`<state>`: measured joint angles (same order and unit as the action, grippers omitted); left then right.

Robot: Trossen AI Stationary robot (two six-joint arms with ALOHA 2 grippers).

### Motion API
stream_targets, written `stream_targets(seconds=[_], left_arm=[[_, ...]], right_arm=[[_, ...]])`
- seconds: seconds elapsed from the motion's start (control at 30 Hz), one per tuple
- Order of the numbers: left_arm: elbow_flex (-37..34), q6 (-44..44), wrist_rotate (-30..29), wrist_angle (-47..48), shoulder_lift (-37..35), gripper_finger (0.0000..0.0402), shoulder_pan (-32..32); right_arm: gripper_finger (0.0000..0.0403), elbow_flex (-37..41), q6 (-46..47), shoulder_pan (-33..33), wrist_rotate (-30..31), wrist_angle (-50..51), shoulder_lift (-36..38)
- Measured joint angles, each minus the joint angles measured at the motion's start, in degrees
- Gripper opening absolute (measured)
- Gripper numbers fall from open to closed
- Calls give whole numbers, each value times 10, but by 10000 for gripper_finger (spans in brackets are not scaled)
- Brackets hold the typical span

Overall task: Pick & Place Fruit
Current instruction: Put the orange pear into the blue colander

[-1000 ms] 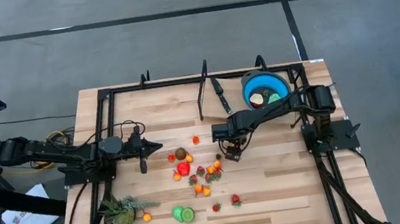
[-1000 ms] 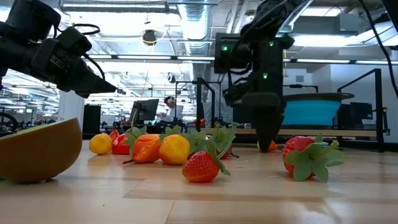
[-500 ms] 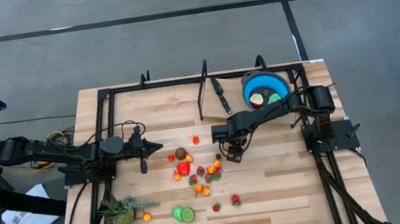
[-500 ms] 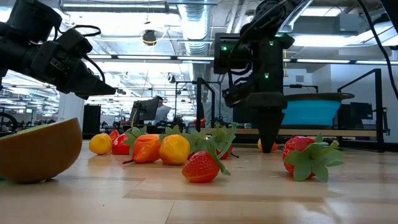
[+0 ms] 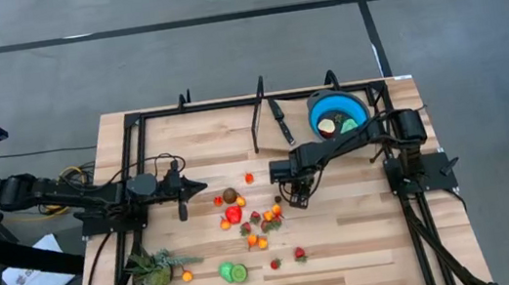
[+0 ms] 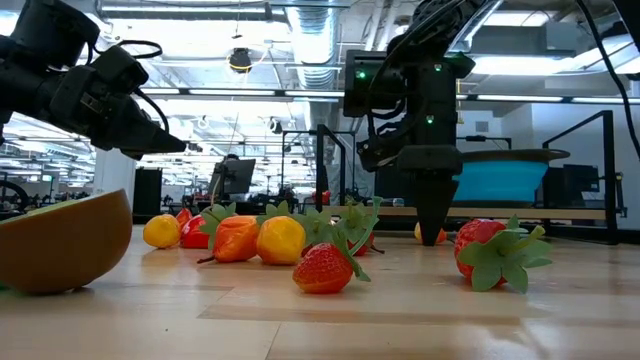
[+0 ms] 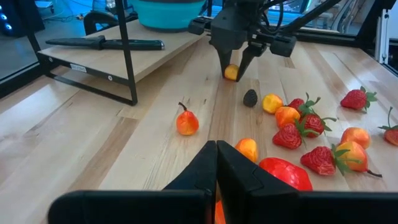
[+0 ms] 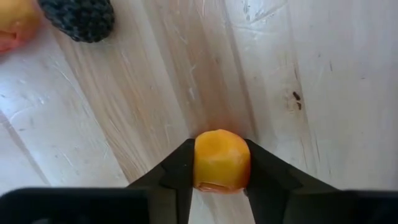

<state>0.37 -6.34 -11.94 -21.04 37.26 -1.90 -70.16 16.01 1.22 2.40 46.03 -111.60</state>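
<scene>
Orange fruit piece (image 8: 222, 160) is sitting between the right tool (image 8: 219, 167) fingers, both pads touching its sides, so the right tool is gripping it. It is still resting on the wooden counter (image 5: 346, 239), not lifted. In the high view the right tool (image 5: 298, 193) is pointing down just right of counter centre, roughly 3 o'clock of the main fruit cluster (image 5: 250, 220). A dark berry-like fruit (image 7: 250, 98) is lying just beside the gripped piece, apart from it.

Left tool (image 7: 216, 163) is closed, fingers pressed together with nothing between them. It is hovering above the counter at about 9 o'clock of the cluster (image 5: 199, 185), tips pointing toward 3 o'clock.

Remaining fruit is lying loose mid-counter: strawberries (image 6: 323, 268), orange and yellow pieces, a red pepper-shaped one (image 7: 285, 174), and a small orange pear shape (image 7: 187, 122) lying apart from the rest. Two green pieces (image 5: 232, 273) are sitting toward 6 o'clock, beside a spiky green plant (image 5: 157, 268) at about 7 o'clock.

Blue bowl (image 5: 336, 112) is sitting at about 1 o'clock on a raised wooden shelf with a couple of fruits already inside. A black-handled knife (image 5: 279, 120) is lying just left of the bowl.
</scene>
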Motion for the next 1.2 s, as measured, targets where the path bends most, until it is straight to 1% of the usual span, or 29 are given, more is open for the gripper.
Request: stream_targets(seconds=[0.13,0.23,0.4,0.6,0.73,0.9,1.0,1.2], left_arm=[[0,0,0,0,0,1,0],[0,0,0,0,0,1,0],[0,0,0,0,0,1,0],[0,0,0,0,0,1,0],[0,0,0,0,0,1,0],[0,0,0,0,0,1,0],[0,0,0,0,0,1,0],[0,0,0,0,0,1,0]], right_arm=[[122,-16,-1,-5,11,21,1],[111,-37,-1,-4,12,29,4],[93,-80,-25,-4,8,97,5],[106,-148,-42,1,6,212,6],[102,-199,-62,10,6,285,6],[96,-254,-95,37,9,362,7],[98,-274,-108,61,25,395,7],[98,-284,-146,121,36,426,20]])
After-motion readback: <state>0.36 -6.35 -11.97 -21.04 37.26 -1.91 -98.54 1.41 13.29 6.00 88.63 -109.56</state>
